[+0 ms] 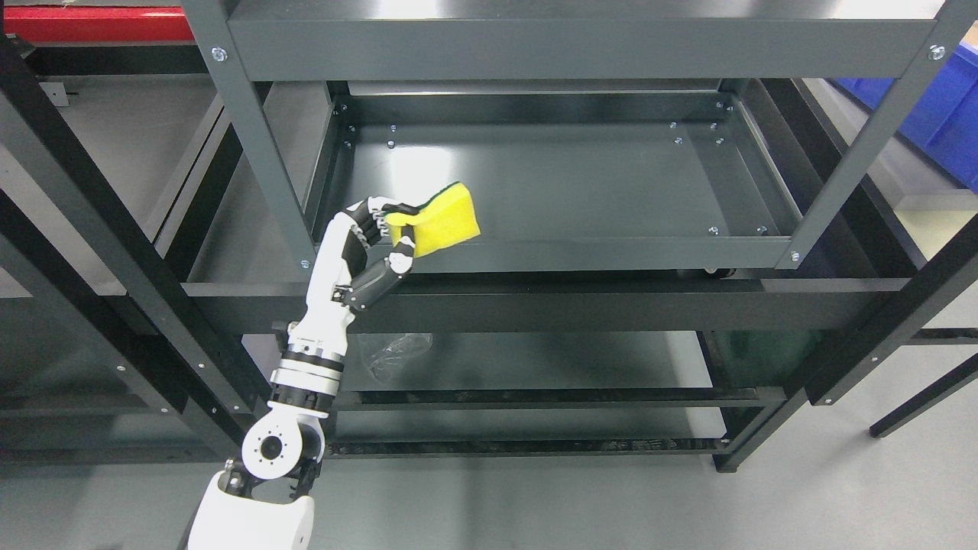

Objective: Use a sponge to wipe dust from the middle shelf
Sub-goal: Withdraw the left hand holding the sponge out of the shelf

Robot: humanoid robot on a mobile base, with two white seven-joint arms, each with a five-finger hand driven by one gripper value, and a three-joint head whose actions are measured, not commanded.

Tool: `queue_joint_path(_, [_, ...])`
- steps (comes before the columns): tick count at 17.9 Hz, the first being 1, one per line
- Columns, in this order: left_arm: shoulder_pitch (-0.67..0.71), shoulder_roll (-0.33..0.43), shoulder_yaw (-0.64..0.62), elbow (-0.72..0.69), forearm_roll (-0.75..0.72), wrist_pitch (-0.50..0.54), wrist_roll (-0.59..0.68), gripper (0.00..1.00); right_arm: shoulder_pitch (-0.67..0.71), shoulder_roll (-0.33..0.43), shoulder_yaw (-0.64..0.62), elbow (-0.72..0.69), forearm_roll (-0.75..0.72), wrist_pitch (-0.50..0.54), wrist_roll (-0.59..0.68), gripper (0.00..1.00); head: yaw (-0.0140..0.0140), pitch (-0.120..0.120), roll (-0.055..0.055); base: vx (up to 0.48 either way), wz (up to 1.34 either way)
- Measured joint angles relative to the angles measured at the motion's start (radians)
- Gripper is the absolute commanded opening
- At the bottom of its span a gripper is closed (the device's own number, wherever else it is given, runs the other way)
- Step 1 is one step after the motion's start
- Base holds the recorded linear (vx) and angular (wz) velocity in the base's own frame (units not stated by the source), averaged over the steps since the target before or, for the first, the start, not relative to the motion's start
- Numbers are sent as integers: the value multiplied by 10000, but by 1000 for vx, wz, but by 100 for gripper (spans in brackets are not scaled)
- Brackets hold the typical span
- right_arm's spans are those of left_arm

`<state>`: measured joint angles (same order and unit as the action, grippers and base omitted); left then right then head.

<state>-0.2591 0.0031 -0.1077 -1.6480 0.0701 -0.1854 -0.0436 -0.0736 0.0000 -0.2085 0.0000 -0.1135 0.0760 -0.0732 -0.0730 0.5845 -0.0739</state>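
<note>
Right now I have the yellow rectangular sponge with its green scouring back point(443, 221) pinched in my left hand point(382, 237), fingers curled around its near end, at the front left of the dark grey metal middle shelf point(581, 183). I judge wiping barely begun; next I press down and sweep rightward.

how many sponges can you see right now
1. The yellow sponge is gripped in the left hand, at the front-left of the middle shelf. Others could be hidden behind shelf frames.
</note>
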Motion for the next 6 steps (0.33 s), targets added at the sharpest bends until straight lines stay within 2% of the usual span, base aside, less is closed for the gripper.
queue_joint_path(6, [412, -15, 506, -576, 169, -56, -5, 1, 0, 0, 0, 0, 0, 0, 0, 100, 0, 0, 0, 0, 0])
